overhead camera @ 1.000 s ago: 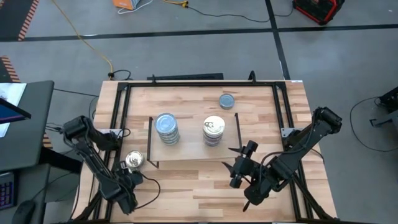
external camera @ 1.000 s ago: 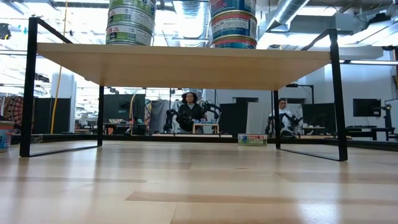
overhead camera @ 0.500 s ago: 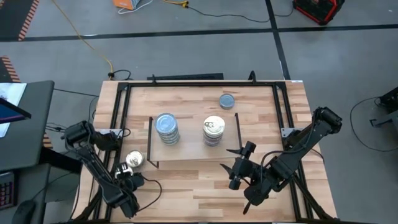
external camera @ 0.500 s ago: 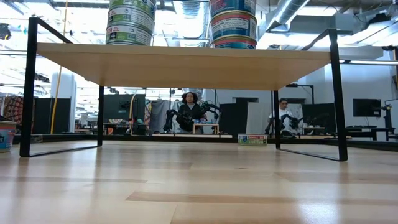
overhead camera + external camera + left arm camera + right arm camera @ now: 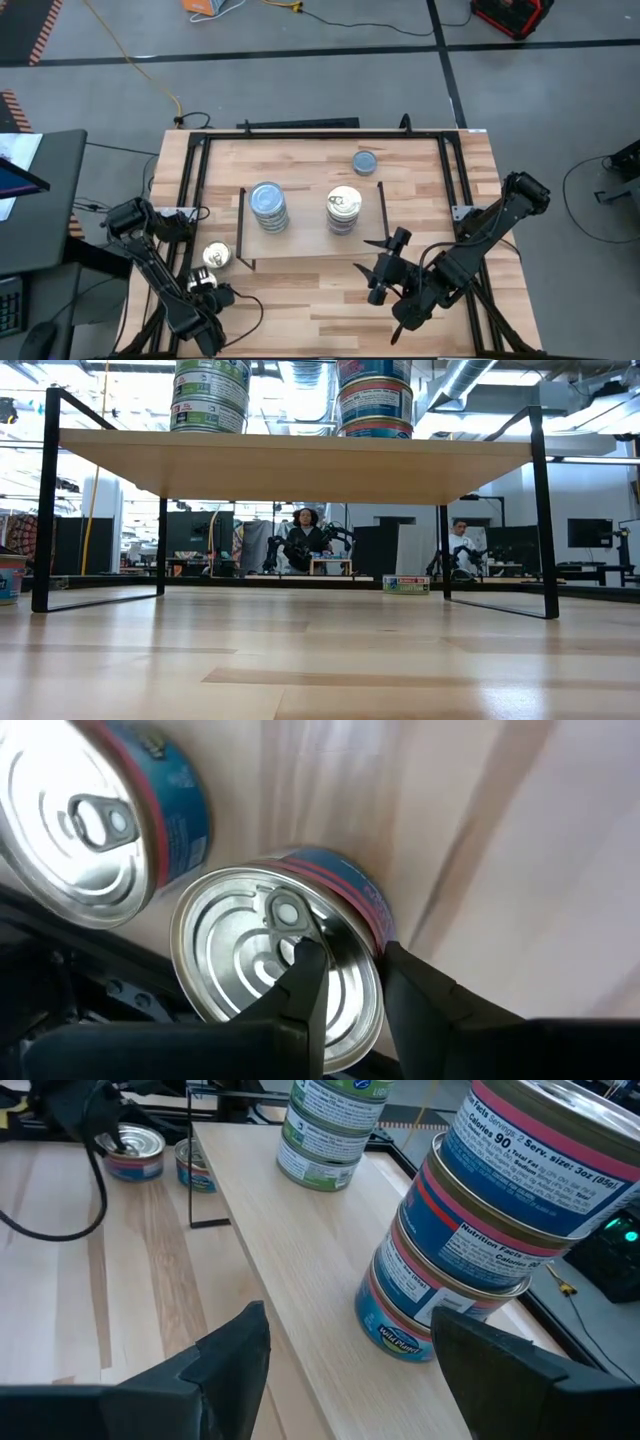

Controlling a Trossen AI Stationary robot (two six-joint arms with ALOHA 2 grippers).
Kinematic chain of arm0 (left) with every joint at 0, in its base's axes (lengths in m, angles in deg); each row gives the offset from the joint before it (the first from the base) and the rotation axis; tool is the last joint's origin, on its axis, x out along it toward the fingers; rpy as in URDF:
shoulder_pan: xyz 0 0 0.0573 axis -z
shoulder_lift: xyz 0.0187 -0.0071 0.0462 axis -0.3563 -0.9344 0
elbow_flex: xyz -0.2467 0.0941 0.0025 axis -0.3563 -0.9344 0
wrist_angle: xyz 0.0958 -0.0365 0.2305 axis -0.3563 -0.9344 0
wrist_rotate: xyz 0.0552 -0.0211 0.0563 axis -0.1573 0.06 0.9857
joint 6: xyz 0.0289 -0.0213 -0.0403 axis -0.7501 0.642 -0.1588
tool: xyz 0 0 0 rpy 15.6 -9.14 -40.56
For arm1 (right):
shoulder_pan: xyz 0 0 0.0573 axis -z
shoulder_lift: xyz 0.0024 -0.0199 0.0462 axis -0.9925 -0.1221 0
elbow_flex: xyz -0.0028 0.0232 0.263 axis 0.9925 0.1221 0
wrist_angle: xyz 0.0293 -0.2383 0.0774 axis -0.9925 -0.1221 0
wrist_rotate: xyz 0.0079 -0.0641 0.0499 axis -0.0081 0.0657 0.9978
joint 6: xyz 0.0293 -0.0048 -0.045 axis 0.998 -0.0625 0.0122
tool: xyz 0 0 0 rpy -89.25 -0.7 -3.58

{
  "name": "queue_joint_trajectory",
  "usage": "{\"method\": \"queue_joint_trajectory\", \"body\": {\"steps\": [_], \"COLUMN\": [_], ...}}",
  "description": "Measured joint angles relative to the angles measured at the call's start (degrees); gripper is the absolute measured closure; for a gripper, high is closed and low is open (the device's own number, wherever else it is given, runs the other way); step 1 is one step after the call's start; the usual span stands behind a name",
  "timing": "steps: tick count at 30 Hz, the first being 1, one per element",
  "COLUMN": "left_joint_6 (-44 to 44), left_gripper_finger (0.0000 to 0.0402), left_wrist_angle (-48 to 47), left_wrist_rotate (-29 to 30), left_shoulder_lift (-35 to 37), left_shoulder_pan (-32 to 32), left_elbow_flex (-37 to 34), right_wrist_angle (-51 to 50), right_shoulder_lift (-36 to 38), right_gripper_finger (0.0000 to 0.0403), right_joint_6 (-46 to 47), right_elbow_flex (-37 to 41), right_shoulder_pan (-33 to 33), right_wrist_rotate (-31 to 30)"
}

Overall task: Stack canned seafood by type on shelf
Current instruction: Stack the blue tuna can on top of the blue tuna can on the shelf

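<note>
Tins, silver pull-tab type, two loose: one (image 5: 285, 975) sits directly under my left gripper (image 5: 348, 988), whose fingers straddle its rim, one inside the lid by the pull tab, the other outside against the blue-and-red wall; not yet pinched, as far as I can judge. The second loose tin (image 5: 95, 820) lies just beside it. In the high view this pair is at the table's near left edge (image 5: 214, 258), off the left end of the shelf (image 5: 305, 245), so I reckon the left arm is the one for it.
On the shelf: blue-grey-lidded stack (image 5: 268, 207) to the left, silver-lidded stack (image 5: 343, 210) to the right.
One blue-grey tin (image 5: 365, 162) stands alone behind the shelf.
Right gripper (image 5: 378, 270) waits spread and empty in front of the shelf, nearer the silver stack.
</note>
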Motion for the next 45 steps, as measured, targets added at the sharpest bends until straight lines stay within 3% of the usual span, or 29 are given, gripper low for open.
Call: {"method": "queue_joint_trajectory", "body": {"steps": [18, 23, 26, 29, 34, 42, 45], "left_joint_6": [-0.92, -2.72, -3.32, -4.65, -6.28, -8.66, -9.26], "left_gripper_finger": [0.0327, 0.0361, 0.0392, 0.0397, 0.0362, 0.0261, 0.0247], "left_wrist_angle": [0.79, 1.21, 1.46, 2.26, 3.70, 2.89, 1.96], "left_wrist_rotate": [8.31, 11.65, 11.40, 10.38, 9.29, 7.40, 7.58], "left_shoulder_lift": [0.20, 0.20, 0.23, 0.28, 0.30, 0.30, 0.28], "left_shoulder_pan": [-0.02, 0.66, 0.77, 0.76, 0.72, 0.11, -0.20], "left_elbow_flex": [0.41, 0.41, 0.43, 0.48, 0.48, 0.59, 0.59], "right_wrist_angle": [0.24, 0.24, 0.27, 0.47, 0.67, 0.76, 0.76], "right_shoulder_lift": [0.00, 0.00, 0.02, 0.00, 0.01, 0.01, 0.00], "right_gripper_finger": [0.0101, 0.0101, 0.0101, 0.0101, 0.0101, 0.0101, 0.0101], "right_joint_6": [0.00, 0.02, 0.02, 0.02, 0.02, 0.02, 0.02], "right_elbow_flex": [0.00, 0.00, 0.00, 0.00, 0.00, 0.00, 0.00], "right_shoulder_pan": [0.00, 0.00, 0.00, 0.00, 0.00, 0.00, 0.00], "right_wrist_rotate": [-0.02, -0.02, -0.02, -0.02, -0.02, -0.02, -0.02]}}
